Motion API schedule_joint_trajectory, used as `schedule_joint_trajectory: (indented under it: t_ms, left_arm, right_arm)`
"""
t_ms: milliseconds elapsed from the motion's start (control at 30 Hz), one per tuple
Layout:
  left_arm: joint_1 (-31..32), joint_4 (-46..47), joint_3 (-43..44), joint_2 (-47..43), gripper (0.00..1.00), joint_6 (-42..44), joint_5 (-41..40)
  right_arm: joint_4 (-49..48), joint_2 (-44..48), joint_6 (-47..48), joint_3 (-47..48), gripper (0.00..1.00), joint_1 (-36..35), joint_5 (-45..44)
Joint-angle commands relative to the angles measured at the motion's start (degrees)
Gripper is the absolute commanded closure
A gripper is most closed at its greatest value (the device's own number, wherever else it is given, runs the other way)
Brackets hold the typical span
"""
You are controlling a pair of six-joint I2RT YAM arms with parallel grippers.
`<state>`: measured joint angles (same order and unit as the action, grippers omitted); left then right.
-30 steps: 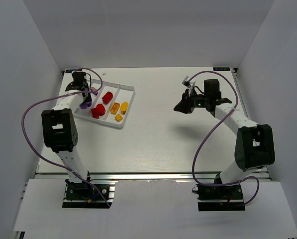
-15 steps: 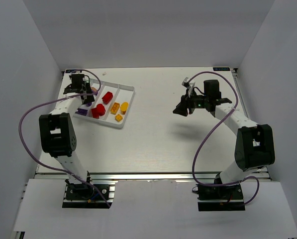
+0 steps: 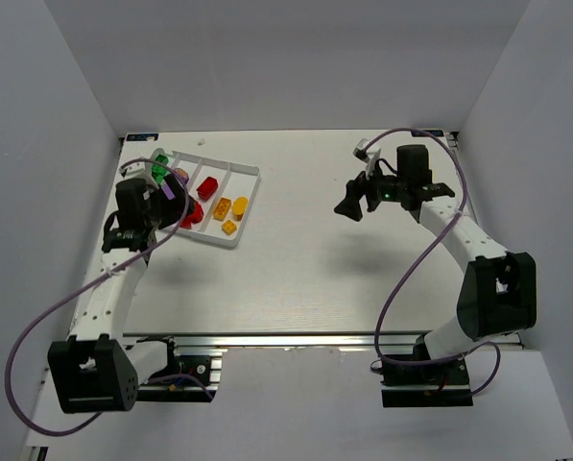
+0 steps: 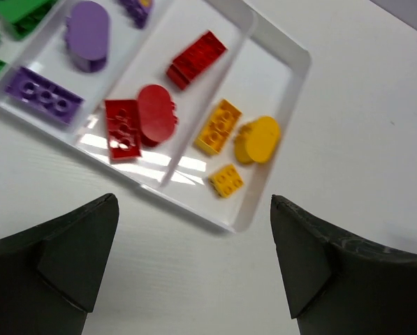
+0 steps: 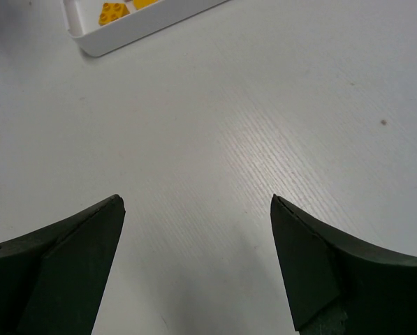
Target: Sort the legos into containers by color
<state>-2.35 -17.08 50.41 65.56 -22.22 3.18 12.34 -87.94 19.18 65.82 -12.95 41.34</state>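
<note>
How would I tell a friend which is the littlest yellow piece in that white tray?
Look at the white tray at the far left of the table; its right-hand compartment holds only yellow. The littlest yellow piece lies at that compartment's near end. It is a small studded square, its neighbours a longer studded brick and a rounded oval.

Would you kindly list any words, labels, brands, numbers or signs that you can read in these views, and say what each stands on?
No text can be read in any view.
Small dark sticker at the far right edge of the table: too small to read.
Legos and white tray: no print visible.
</note>
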Motion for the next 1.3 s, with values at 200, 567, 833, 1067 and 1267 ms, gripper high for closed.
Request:
schedule_joint_trajectory:
  t_ms: [200,567,833,1067,1267]
  left_arm:
    - [10.95,3.46,-5.32,-12.47,0.02,-5.38,4.56]
    - [18.78,3.72,-5.85,-16.25,0.02,-7.58,1.74]
    - [19.49,1.97,-5.15,-16.69,0.02,-6.35,2.09]
    - [19.4,2.67,-5.5,-17.92,0.02,-6.87,0.78]
    - [19.49,2.23,-5.15,-18.45,0.02,-6.79,-0.28]
  right_arm:
    - [2.52,6.9,-3.7,1.95,0.11,-0.5,-4.86]
    - [0.49,17.63,-14.42,-2.8,0.11,-0.58,-24.11]
    - [-0.12,20.7,-17.51,-7.46,0.11,-0.58,-29.3]
    - [-0.3,19.92,-16.28,-8.17,0.11,-0.5,-27.99]
    - [-2.58,17.98,-16.19,-7.99,0.11,-0.58,-26.75]
